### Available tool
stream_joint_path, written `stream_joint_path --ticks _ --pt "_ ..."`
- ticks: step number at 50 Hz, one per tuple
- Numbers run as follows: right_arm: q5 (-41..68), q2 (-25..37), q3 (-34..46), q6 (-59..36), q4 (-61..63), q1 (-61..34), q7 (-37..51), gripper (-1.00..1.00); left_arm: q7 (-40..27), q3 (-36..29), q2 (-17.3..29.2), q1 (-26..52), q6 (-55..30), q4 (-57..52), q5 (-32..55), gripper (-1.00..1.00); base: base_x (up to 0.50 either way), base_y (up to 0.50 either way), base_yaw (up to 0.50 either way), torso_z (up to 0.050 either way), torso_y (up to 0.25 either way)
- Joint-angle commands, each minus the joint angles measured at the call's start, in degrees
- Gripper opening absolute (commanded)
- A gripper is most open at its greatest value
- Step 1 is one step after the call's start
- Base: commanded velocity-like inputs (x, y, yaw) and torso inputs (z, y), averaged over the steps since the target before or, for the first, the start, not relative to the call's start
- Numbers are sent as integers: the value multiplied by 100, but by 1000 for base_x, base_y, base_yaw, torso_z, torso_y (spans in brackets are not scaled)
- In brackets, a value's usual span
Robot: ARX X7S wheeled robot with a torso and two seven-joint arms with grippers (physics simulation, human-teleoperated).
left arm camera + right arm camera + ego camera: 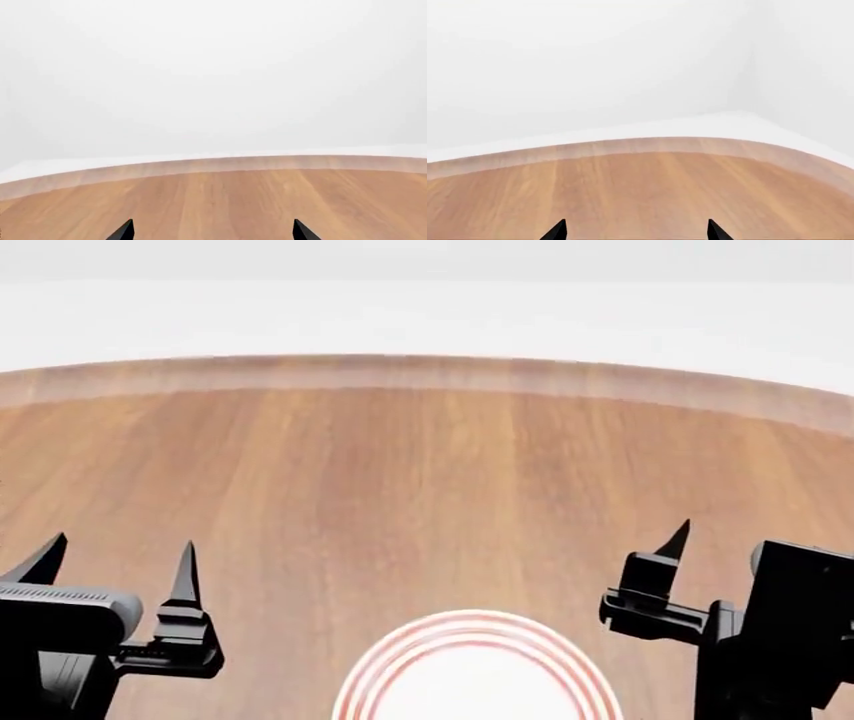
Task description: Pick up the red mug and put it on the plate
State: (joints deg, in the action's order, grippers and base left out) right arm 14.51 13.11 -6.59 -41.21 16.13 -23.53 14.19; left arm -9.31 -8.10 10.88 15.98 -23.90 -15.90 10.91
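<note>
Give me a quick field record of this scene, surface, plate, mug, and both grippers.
surface: round wooden table
plate: white with red rings, at the near edge of the head view, between the arms, partly cut off
red mug: not in any view
left gripper: open, empty, above the table
right gripper: open, empty, above the table

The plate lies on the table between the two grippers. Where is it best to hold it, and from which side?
Probably by the rim of the plate. It lies flat on the table, so only its edge offers a hold. The right gripper, open, seems nearer, so come in low from that side, with one finger under the rim. The plate's near part is out of view.
</note>
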Motion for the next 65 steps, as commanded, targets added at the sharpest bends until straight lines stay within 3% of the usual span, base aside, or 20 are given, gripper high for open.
stream_joint_path --ticks 1,17,33,47,65 --pt "103 5 -20 38 -47 23 -58 100 -34 -34 24 -7 27 36 24 100 0 0 0 0 0" --pt "93 13 79 84 -177 39 -33 100 -227 125 22 32 215 515 16 100 0 0 0 0 0" --pt "126 35 84 232 -303 80 -51 100 -1352 1141 -57 87 561 1584 -126 100 0 0 0 0 0" --pt "162 57 95 263 -314 94 -35 100 -1970 1619 -225 248 627 2096 -31 100 0 0 0 0 0" --pt "183 56 186 265 -401 45 -7 100 -2050 1788 -201 296 471 2395 210 100 0 0 0 0 0"
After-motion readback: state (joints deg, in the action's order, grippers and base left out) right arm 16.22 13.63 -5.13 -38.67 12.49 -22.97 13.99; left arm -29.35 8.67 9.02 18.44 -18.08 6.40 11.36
